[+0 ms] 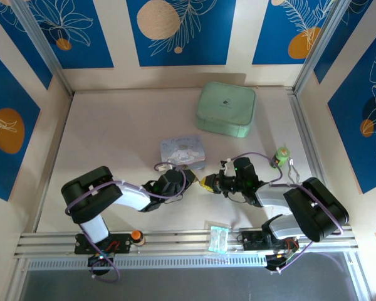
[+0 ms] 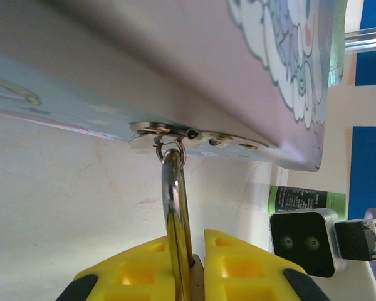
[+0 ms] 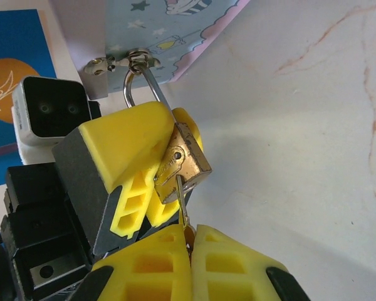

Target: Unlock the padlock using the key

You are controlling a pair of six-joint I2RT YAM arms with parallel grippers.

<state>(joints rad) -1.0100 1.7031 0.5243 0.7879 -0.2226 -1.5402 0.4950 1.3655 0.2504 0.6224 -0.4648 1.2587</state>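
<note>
Padlock [image 3: 183, 164] hangs by its silver shackle [image 2: 174, 188] from the hasp [image 2: 194, 138] on the near side of the blue cartoon tin [image 1: 183, 150], in the middle of the worktop [image 1: 119, 125]. The left gripper [image 2: 191, 269] has its yellow jaws drawn narrow, clamped on the brass body from both sides. The right gripper [image 3: 191, 251] faces it from the right, jaws closed together on the key [image 3: 183, 210], whose thin blade reaches the padlock's bottom end.
</note>
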